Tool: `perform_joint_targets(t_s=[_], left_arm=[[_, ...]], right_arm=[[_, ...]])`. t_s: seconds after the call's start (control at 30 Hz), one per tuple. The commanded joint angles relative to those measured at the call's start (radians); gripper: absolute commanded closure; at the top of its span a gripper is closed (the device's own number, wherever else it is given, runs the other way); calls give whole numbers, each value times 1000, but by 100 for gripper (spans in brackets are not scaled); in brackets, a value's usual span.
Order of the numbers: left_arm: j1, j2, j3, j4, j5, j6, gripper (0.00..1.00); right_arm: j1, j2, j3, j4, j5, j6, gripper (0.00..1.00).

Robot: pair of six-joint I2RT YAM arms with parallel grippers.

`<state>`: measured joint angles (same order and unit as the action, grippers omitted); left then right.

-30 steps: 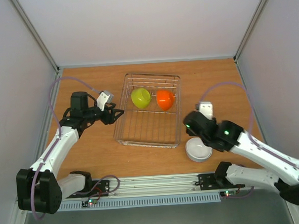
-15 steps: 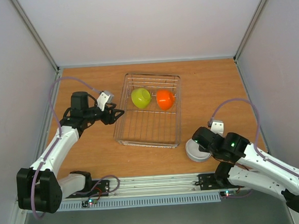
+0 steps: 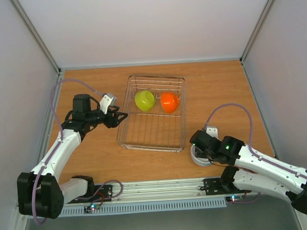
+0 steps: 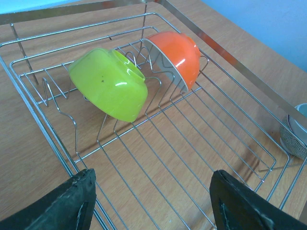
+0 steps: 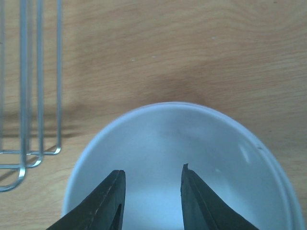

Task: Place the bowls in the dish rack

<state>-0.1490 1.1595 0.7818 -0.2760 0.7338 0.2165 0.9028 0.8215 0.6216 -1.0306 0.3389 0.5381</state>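
Right gripper [image 5: 152, 196] hangs directly above a white bowl [image 5: 192, 139], its fingers parted a little and clasping nothing; the bowl sits upright on the wooden table [image 5: 192, 48], just outside the near right corner of the dish rack [image 3: 152, 133], so the right arm is by far the nearer. Smooth, round, glossy plastic, it offers only a thin rim to pinch; the lime-yellow bowl [image 3: 145, 100] and orange bowl [image 3: 169, 102] lean on edge among thin silver wires; the left gripper [image 4: 153, 206], spread wide and empty, hovers at the rack's left side.

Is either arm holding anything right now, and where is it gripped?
Nothing is held. The left fingers are spread, empty, beside the rack; the right fingers hang apart over the white bowl, not pinching it.
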Motion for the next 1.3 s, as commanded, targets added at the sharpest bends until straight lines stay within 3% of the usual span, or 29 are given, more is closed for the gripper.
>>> perform_joint_targets(t_s=[0.0,0.57,0.9,1.27], left_arm=[[0,8,20,29,4,11,35],[-1,8,19,30,2,12,35],[0,2,19,29,-2,12,35],[0,1,19,30,-3,11,35]], right_arm=[[19,-23,-6,106,-44,-36,66],[63,95,20,206,-66,-68,69],[89,78,38,149,-27,-46,97],[134,39,95,59,45,-28,99]])
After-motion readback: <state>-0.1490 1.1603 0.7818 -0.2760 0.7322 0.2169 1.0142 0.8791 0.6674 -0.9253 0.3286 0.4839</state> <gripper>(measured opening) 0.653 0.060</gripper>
